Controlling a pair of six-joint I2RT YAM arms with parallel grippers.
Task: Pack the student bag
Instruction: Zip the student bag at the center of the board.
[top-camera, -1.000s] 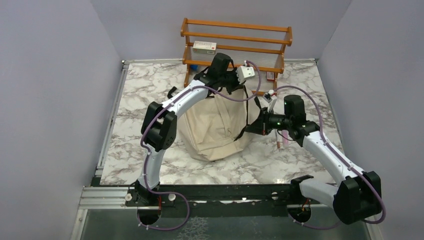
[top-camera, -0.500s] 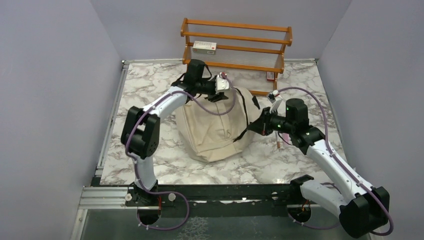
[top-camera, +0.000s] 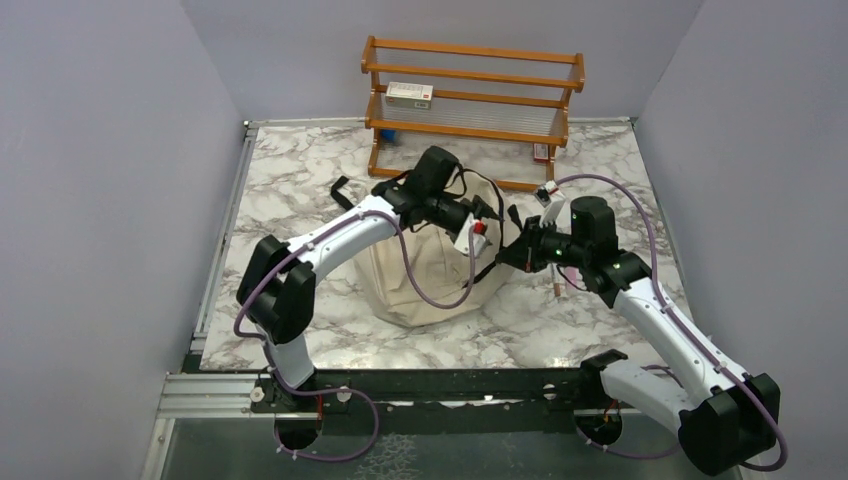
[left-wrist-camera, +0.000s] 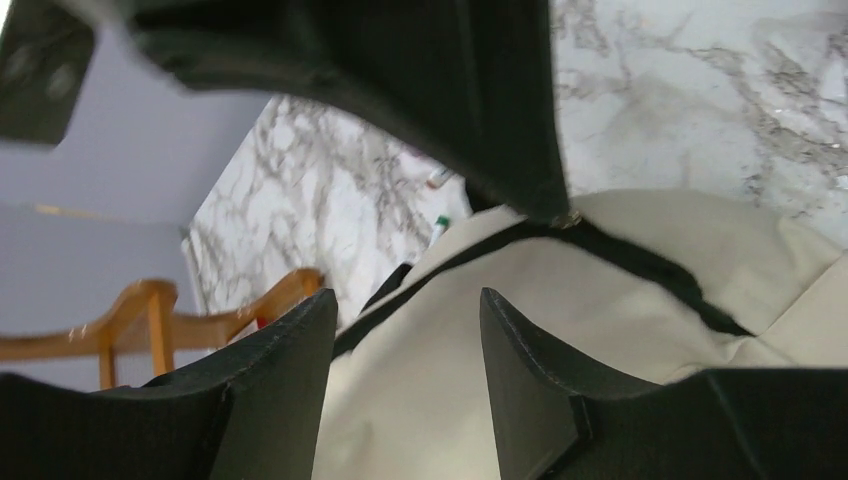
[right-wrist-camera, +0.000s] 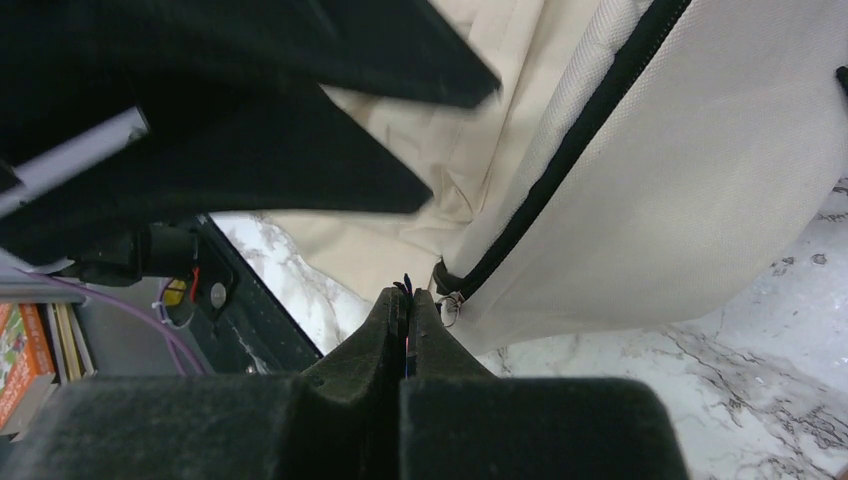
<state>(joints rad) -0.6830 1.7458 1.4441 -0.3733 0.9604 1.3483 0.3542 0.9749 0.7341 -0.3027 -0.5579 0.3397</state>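
The student bag (top-camera: 420, 275), a cream canvas backpack with black straps, slumps in the middle of the marble table. My left gripper (top-camera: 484, 213) hovers over its upper right part. In the left wrist view the left gripper (left-wrist-camera: 407, 300) is open, with only cream fabric (left-wrist-camera: 560, 330) and a black strap beneath it. My right gripper (top-camera: 512, 252) is at the bag's right side. The right wrist view shows the right gripper (right-wrist-camera: 410, 293) shut on a thin dark zipper pull, at the end of the black zipper (right-wrist-camera: 570, 150).
A wooden rack (top-camera: 470, 100) stands at the back edge with a white box (top-camera: 409, 94) on its shelf. Pens (top-camera: 557, 283) lie on the table right of the bag, under the right arm. Grey walls close in both sides.
My left gripper swung from beside the rack forward over the bag, and its jaws opened. The right gripper kept its grip and barely moved.
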